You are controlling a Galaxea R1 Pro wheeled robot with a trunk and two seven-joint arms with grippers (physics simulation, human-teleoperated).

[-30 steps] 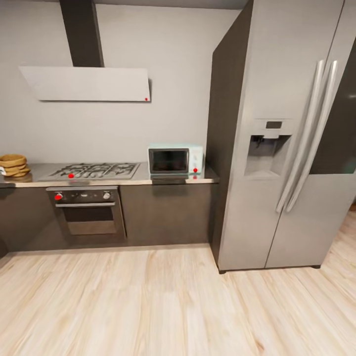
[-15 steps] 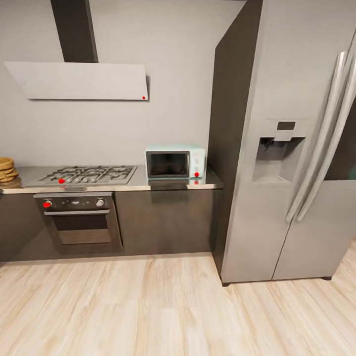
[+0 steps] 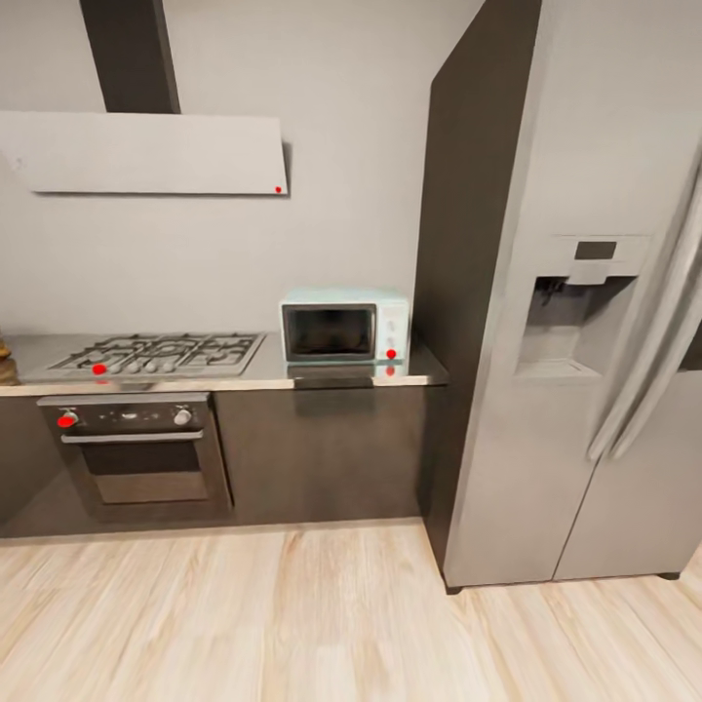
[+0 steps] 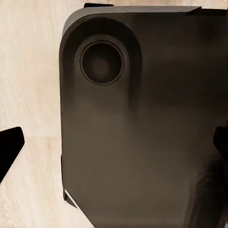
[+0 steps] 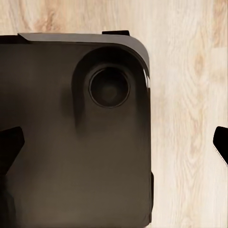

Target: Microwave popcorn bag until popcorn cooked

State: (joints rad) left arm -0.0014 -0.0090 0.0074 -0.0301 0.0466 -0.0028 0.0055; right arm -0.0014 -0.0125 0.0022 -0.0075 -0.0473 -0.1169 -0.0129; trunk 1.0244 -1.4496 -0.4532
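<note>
Fingers of the left gripper [image 4: 114, 147] show as dark tips at both side edges of the left wrist view, spread wide with nothing between them; those of the right gripper [image 5: 114, 147] are spread wide and empty too. Both hang over the robot's dark base [image 4: 142, 133], with the pale wooden floor [image 3: 322, 624] beside it.

In the head view the microwave [image 3: 344, 327] sits just right of centre on the grey surface [image 3: 263, 375], its dark door shut and a red light at its lower right corner. It stands close to the tall grey fridge [image 3: 575, 322] filling the right of the frame. Left of the microwave lies the gas hob [image 3: 156, 353], with a built-in oven [image 3: 136, 448] below it and a pale hood [image 3: 146, 153] on the wall at upper left.
</note>
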